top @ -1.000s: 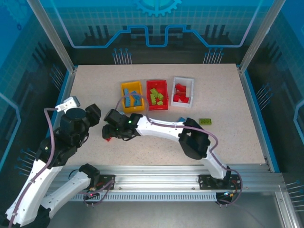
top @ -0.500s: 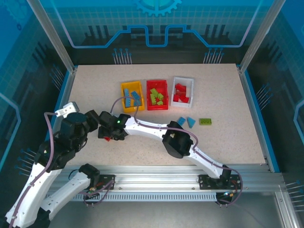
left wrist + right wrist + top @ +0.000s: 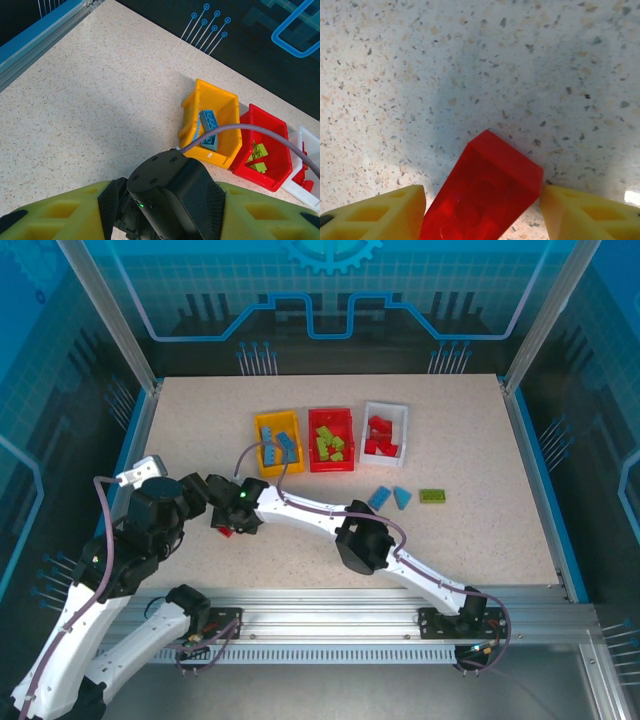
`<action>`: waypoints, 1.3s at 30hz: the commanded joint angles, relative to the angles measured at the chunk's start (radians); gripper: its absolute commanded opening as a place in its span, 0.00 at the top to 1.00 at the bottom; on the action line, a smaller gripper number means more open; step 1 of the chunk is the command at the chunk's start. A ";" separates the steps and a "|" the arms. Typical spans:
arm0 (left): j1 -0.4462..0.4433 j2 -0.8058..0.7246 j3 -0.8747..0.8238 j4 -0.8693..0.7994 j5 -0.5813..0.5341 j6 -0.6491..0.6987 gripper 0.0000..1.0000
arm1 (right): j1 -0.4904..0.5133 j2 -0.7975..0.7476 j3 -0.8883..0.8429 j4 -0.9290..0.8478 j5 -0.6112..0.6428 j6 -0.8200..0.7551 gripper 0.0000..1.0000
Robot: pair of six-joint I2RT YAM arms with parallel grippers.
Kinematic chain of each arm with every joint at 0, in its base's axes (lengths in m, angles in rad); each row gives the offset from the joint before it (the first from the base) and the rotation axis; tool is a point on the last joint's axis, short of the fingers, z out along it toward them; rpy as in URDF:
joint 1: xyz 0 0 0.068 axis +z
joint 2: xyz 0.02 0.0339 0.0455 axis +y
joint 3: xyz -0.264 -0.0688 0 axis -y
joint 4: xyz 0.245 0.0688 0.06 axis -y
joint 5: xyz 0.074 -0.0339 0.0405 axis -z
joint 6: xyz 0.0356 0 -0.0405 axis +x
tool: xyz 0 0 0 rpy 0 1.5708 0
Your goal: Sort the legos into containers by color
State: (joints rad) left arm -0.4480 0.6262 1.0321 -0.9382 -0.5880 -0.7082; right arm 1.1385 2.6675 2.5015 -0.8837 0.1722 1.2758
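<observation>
A red lego [image 3: 490, 190] lies on the speckled table, and my right gripper [image 3: 482, 205] is closing on it, a yellow finger on each side. From above, that red lego [image 3: 228, 531] and the right gripper [image 3: 229, 523] sit at the left of the table, the right arm stretched far across. My left gripper [image 3: 205, 490] hovers open just behind it; its yellow fingers [image 3: 55, 212] flank the right arm's black wrist [image 3: 175, 190]. The yellow-orange container [image 3: 261, 450] holds blue legos, the red container [image 3: 332, 413] green ones, the white container [image 3: 385, 407] red ones.
Two blue legos [image 3: 380, 497] [image 3: 402, 497] and a lime green lego [image 3: 432, 497] lie loose in front of the containers. The right arm's purple cable [image 3: 235, 131] arcs past the yellow-orange container [image 3: 192, 112]. Blue rails edge the table on both sides.
The right arm has come down and its jaws are closing around the red lego. The left arm has dropped slightly and hardly moved since.
</observation>
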 commanded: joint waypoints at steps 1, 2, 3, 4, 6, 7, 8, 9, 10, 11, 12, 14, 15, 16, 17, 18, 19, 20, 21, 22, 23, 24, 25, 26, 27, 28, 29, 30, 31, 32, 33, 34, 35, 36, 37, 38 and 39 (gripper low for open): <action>-0.004 0.001 0.020 -0.011 -0.016 0.001 0.47 | -0.008 0.047 0.020 -0.081 0.052 0.010 0.43; -0.004 0.002 0.020 -0.009 -0.015 0.001 0.47 | -0.008 0.044 0.019 -0.089 0.056 0.005 0.45; -0.004 0.005 0.022 -0.007 -0.016 0.001 0.47 | -0.008 0.034 0.014 -0.098 0.064 -0.001 0.47; -0.005 0.007 0.021 -0.007 -0.015 0.001 0.47 | -0.006 0.017 -0.002 -0.098 0.072 -0.005 0.51; -0.006 0.010 0.020 -0.002 -0.010 0.000 0.47 | -0.006 -0.018 -0.048 -0.081 0.085 -0.009 0.55; -0.005 0.012 0.019 0.000 -0.009 0.000 0.48 | -0.006 -0.042 -0.079 -0.066 0.092 -0.011 0.56; -0.006 0.014 0.018 0.002 -0.006 -0.003 0.48 | -0.008 -0.065 -0.109 -0.052 0.097 -0.017 0.58; -0.006 0.016 0.017 0.006 0.001 -0.002 0.48 | -0.008 -0.089 -0.136 -0.042 0.105 -0.025 0.61; -0.006 0.018 0.013 0.010 0.011 -0.001 0.48 | -0.008 -0.111 -0.162 -0.035 0.115 -0.034 0.64; -0.006 0.022 0.012 0.014 0.020 0.001 0.48 | -0.009 -0.129 -0.182 -0.026 0.121 -0.047 0.67; -0.005 0.027 0.010 0.022 0.037 0.002 0.48 | -0.011 -0.154 -0.206 -0.014 0.124 -0.063 0.72; -0.006 0.036 0.005 0.037 0.076 0.003 0.48 | -0.017 -0.199 -0.254 0.006 0.135 -0.094 0.78; -0.006 0.040 0.004 0.044 0.093 0.000 0.48 | -0.022 -0.232 -0.286 0.022 0.139 -0.114 0.81; -0.006 0.045 0.003 0.051 0.115 0.000 0.48 | -0.025 -0.270 -0.323 0.035 0.146 -0.131 0.83; -0.005 0.049 0.003 0.059 0.130 0.001 0.48 | -0.030 -0.305 -0.364 0.045 0.155 -0.141 0.84; -0.006 0.056 0.006 0.065 0.151 0.001 0.48 | -0.036 -0.363 -0.419 0.061 0.168 -0.149 0.84; -0.006 0.067 0.010 0.067 0.170 0.000 0.48 | -0.044 -0.429 -0.485 0.084 0.185 -0.159 0.84; -0.006 0.078 0.018 0.067 0.189 0.000 0.47 | -0.051 -0.484 -0.546 0.106 0.203 -0.167 0.84; -0.005 0.093 0.025 0.071 0.217 -0.001 0.47 | -0.063 -0.555 -0.629 0.137 0.221 -0.180 0.84; -0.006 0.109 0.032 0.079 0.253 -0.001 0.47 | -0.078 -0.621 -0.703 0.161 0.239 -0.197 0.84; -0.005 0.125 0.036 0.091 0.292 0.000 0.46 | -0.093 -0.671 -0.756 0.166 0.251 -0.210 0.84; -0.006 0.146 0.039 0.110 0.348 -0.003 0.46 | -0.117 -0.729 -0.809 0.173 0.261 -0.230 0.84; -0.006 0.172 0.044 0.127 0.405 -0.009 0.46 | -0.144 -0.781 -0.859 0.179 0.263 -0.262 0.84; -0.005 0.194 0.047 0.141 0.457 -0.019 0.45 | -0.170 -0.819 -0.892 0.176 0.260 -0.284 0.84; -0.007 0.229 0.054 0.160 0.522 -0.029 0.45 | -0.205 -0.866 -0.931 0.177 0.257 -0.316 0.84; -0.010 0.261 0.055 0.185 0.584 -0.041 0.44 | -0.242 -0.908 -0.969 0.189 0.245 -0.357 0.84; -0.015 0.290 0.058 0.209 0.634 -0.051 0.44 | -0.275 -0.939 -0.992 0.192 0.234 -0.388 0.84; -0.029 0.326 0.067 0.229 0.678 -0.065 0.44 | -0.315 -0.970 -1.012 0.189 0.224 -0.424 0.84; -0.050 0.364 0.079 0.247 0.705 -0.071 0.43 | -0.354 -0.995 -1.027 0.192 0.216 -0.472 0.84; -0.076 0.395 0.093 0.259 0.713 -0.073 0.43 | -0.387 -1.010 -1.032 0.188 0.211 -0.507 0.84; -0.113 0.433 0.113 0.272 0.709 -0.072 0.43 | -0.427 -1.023 -1.033 0.175 0.214 -0.541 0.84; -0.148 0.471 0.130 0.291 0.702 -0.072 0.43 | -0.469 -1.030 -1.032 0.172 0.204 -0.577 0.83; -0.182 0.500 0.141 0.309 0.698 -0.076 0.43 | -0.507 -1.033 -1.031 0.174 0.187 -0.605 0.84; -0.213 0.536 0.149 0.339 0.691 -0.081 0.43 | -0.551 -1.028 -1.022 0.164 0.176 -0.626 0.84; -0.240 0.570 0.156 0.370 0.679 -0.087 0.43 | -0.593 -1.019 -1.011 0.165 0.162 -0.651 0.84; -0.259 0.594 0.161 0.399 0.668 -0.093 0.43 | -0.625 -1.004 -0.999 0.166 0.156 -0.676 0.84; -0.280 0.632 0.166 0.437 0.662 -0.099 0.43 | -0.657 -0.981 -0.976 0.156 0.161 -0.696 0.83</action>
State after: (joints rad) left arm -0.6857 1.2068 1.1599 -0.6174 0.0463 -0.7792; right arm 0.5488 1.6569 1.4925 -0.7082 0.3580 0.7006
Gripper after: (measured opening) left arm 0.573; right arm 0.301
